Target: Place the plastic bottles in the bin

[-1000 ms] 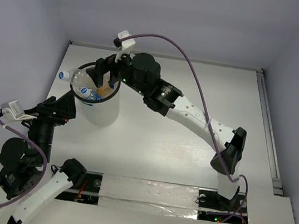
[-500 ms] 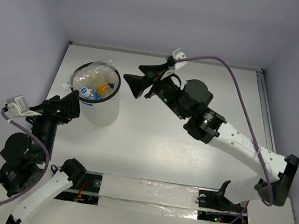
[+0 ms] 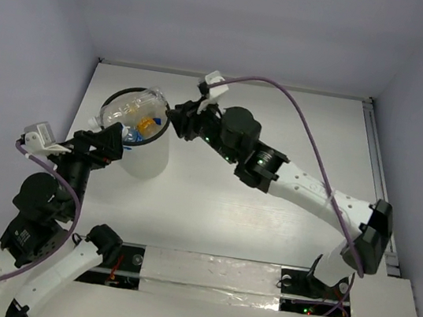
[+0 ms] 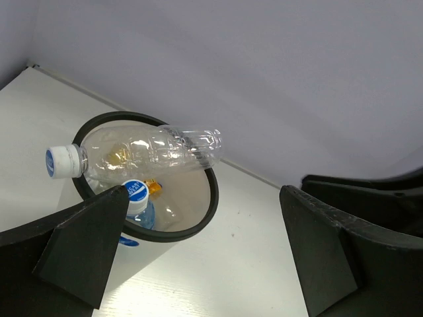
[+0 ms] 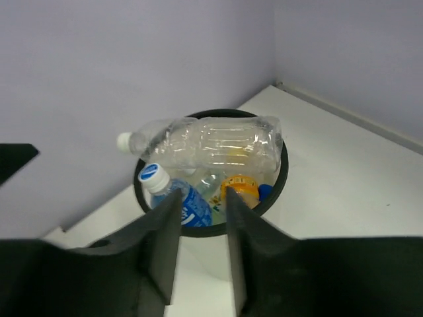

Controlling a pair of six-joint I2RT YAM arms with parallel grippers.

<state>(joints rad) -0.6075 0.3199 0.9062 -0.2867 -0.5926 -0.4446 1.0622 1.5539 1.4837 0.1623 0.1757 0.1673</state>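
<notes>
The white bin (image 3: 145, 163) stands at the table's far left, and the plastic bottles are in or on it. A plain clear bottle (image 3: 135, 107) lies across its black rim, cap sticking out to the left. Beneath it are a blue-labelled bottle (image 5: 188, 206) and an orange-labelled one (image 5: 243, 188). My right gripper (image 3: 176, 117) hovers just right of the rim, its jaws a narrow gap apart with nothing between them. My left gripper (image 3: 108, 145) sits at the bin's near left side, wide open and empty. The left wrist view shows the same clear bottle (image 4: 155, 148) on the rim (image 4: 215, 198).
The back wall and left wall stand close behind the bin. The right forearm (image 3: 302, 188) stretches across the middle of the table. A metal rail (image 3: 379, 184) runs along the right edge.
The right gripper left the bin's mouth, swung off to the right, and came back beside the rim with narrower jaws. The clear bottle stays across the rim. The left gripper crept nearer the bin.
</notes>
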